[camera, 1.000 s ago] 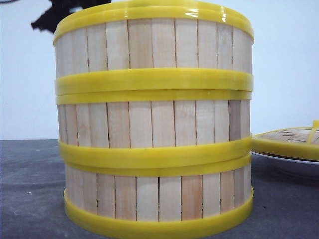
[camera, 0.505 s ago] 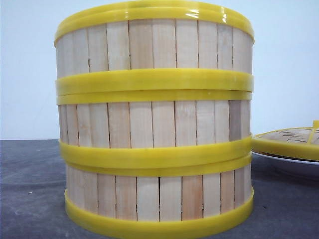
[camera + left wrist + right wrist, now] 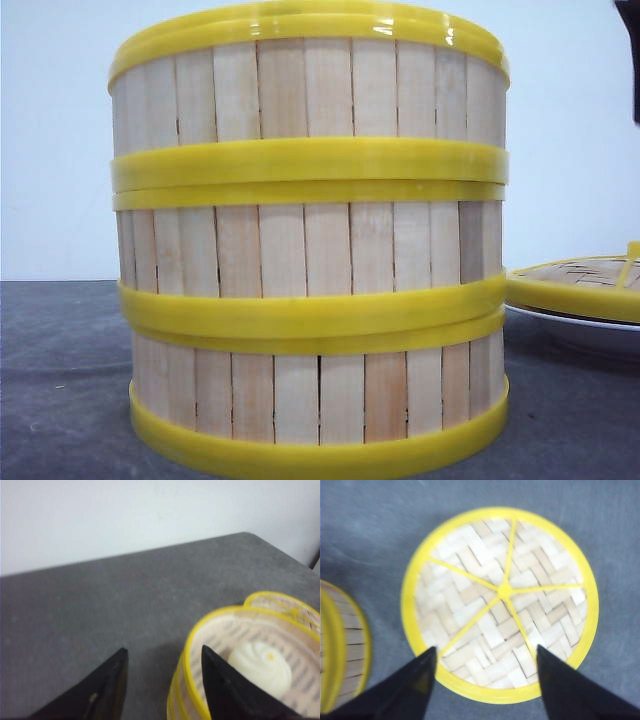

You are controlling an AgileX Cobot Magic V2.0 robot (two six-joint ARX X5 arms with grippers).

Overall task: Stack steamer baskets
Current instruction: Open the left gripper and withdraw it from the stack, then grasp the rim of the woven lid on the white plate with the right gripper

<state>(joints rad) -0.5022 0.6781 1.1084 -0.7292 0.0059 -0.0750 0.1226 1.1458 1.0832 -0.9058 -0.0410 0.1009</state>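
Three steamer baskets (image 3: pixel 310 250) with pale slat walls and yellow bands stand stacked one on another, close in the front view. In the left wrist view the top basket (image 3: pixel 200 655) is uncovered, with a white bun (image 3: pixel 260 667) inside it. My left gripper (image 3: pixel 162 652) is open, and the basket's near rim shows between its black fingers; touching or apart cannot be told. My right gripper (image 3: pixel 485 650) is open above the flat woven lid (image 3: pixel 502 595), holding nothing. The stack (image 3: pixel 342 645) shows at the edge of the right wrist view.
The yellow-rimmed lid (image 3: pixel 580 285) rests on a white plate (image 3: pixel 590 335) to the right of the stack. Everything stands on a dark grey table (image 3: pixel 100 605) before a white wall. A dark piece of the right arm (image 3: pixel 634 60) shows at the upper right edge.
A black arm part seen at the upper left of the front view earlier has left the frame. A dark arm part now shows at the upper right edge. The stack has not moved.
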